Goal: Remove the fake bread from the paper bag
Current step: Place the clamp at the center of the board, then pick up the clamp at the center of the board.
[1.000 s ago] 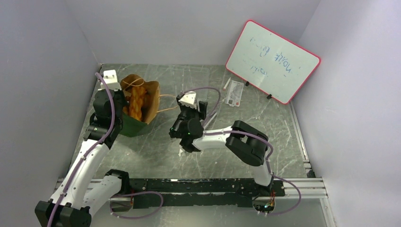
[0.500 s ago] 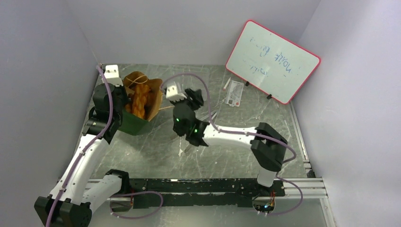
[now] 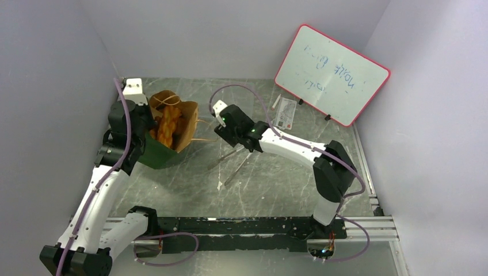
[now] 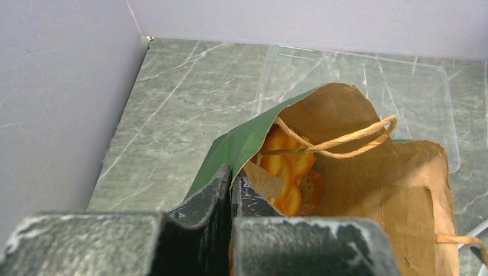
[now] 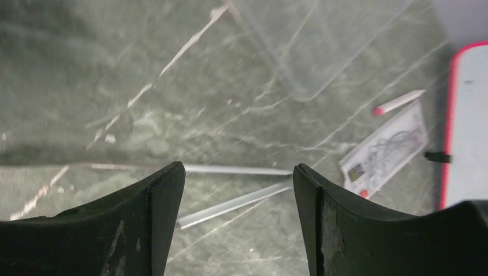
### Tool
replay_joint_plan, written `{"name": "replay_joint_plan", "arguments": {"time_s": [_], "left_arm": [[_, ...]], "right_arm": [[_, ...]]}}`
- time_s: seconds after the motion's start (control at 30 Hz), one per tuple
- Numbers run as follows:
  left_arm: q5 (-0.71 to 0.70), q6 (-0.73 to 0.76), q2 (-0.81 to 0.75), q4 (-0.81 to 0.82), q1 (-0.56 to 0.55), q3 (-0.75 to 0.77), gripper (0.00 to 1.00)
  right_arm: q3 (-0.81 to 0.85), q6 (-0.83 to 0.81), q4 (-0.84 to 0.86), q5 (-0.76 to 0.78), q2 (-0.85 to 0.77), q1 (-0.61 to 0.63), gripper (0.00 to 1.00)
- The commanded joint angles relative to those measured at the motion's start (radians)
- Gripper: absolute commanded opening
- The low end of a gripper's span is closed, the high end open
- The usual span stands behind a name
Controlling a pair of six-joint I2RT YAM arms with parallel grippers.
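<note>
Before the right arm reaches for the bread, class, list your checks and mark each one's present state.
1. Left gripper shut on the paper bag rim: ok.
2. Bag mouth open, fake bread showing inside: ok.
3. Right gripper open and empty: ok.
4. Right gripper above the bag mouth: not ok, it is over the table beside it.
5. Cord handle clear of the opening: not ok, one loop crosses it.

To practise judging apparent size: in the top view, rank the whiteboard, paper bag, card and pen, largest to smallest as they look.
1. whiteboard
2. paper bag
3. card
4. pen
The gaps are plain, with no ties. The whiteboard leans at the back, yet it clearly looks largest.
</note>
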Motion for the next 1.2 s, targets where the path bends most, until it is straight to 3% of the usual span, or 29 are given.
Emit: {"name": "replay_joint_plan", "arguments": {"time_s": [0.0,0.53,0.93,1.07,1.17], "left_arm": [[0.060,-0.031,-0.017,0.005,0.020,0.044,0.07],[0.038,-0.015,-0.040,0.067,0.025,-0.117,0.07],[0.016,-0.002,-0.008,0.052,0.030,-0.128,0.07],[0.015,0.012,-0.005,0.034,0.031,-0.113,0.07],[0.024,0.033,-0.001,0.021,0.031,-0.097,0.07]], "right_arm": [[-0.029,0.015,-0.065,-0.196,0.021,-0.022,0.74],[-0.174,-0.023,0.051,-0.229,0.080,-0.060,0.79],[-0.120,-0.089,0.079,-0.296,0.171,-0.116,0.76],[-0.117,-0.098,0.098,-0.338,0.186,-0.129,0.70],[-0.110,-0.101,0.094,-0.376,0.197,-0.140,0.54]]}}
